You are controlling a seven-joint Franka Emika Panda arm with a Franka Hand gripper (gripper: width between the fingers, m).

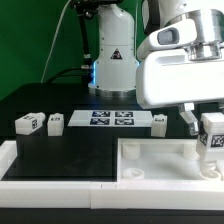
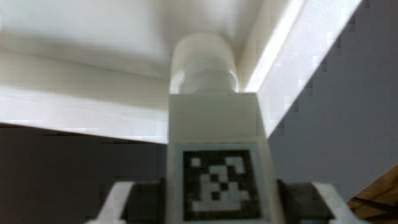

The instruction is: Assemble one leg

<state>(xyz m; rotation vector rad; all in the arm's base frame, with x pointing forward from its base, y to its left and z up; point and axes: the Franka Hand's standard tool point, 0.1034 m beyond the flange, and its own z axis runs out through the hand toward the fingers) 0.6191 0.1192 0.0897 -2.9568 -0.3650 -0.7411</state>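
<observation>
My gripper (image 1: 210,128) is shut on a white leg (image 1: 213,137) with a black-and-white tag on its face. It holds the leg upright at the front right corner of the large white tabletop (image 1: 150,165). In the wrist view the held leg (image 2: 217,140) fills the centre, its tag facing the camera, and its round end meets the tabletop's inner corner (image 2: 125,80). The fingers (image 2: 128,200) flank the leg on both sides. Three more legs lie on the table: two on the exterior view's left (image 1: 27,123) (image 1: 56,122) and one by the marker board (image 1: 160,121).
The marker board (image 1: 111,119) lies flat behind the tabletop. A white L-shaped rail (image 1: 50,170) frames the table's front and left edges. The robot base (image 1: 115,55) stands at the back against a green backdrop.
</observation>
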